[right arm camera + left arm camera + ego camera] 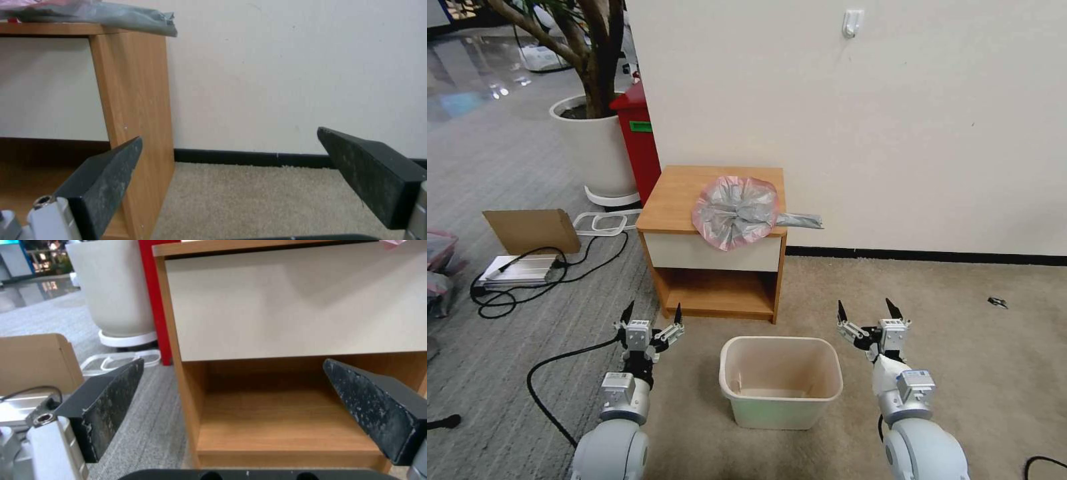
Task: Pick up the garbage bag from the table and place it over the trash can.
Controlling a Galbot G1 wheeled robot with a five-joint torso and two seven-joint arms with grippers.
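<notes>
Wall (894, 120) white, with a black baseboard (927, 255) along its foot; beige carpet (960, 347) in front of it, grey carpet (494, 160) off to the left.

Table (675, 198) stood against the wall: orange-brown top, white drawer front, open lower shelf. Left wrist view looked at the drawer front and into the shelf of the table (289, 306); right wrist view took in the right side panel of the table (133, 93).

White plant pot (597, 143) and a red cabinet (637, 143) stood behind the table's left rear corner. Flat cardboard piece (532, 230) and a black cable (547, 267) lay on the grey carpet to the left.

Trash can (780, 381), cream-white, stood upright on the beige carpet just in front of the table, between the two arms, with no liner in it.

Garbage bag (737, 212) lay bunched on the table's front right corner, grey with a pink rim; part drooped over the front edge onto the drawer, and a twisted grey tail stuck out past the right edge. Seen from below in the right wrist view, the garbage bag (102, 15) overhung that edge.

Left gripper (652, 313) hovered low, left of the trash can, jaws spread, nothing between them. Right gripper (866, 309) hovered right of the trash can, jaws likewise spread and holding nothing. Both well apart from the bag.
</notes>
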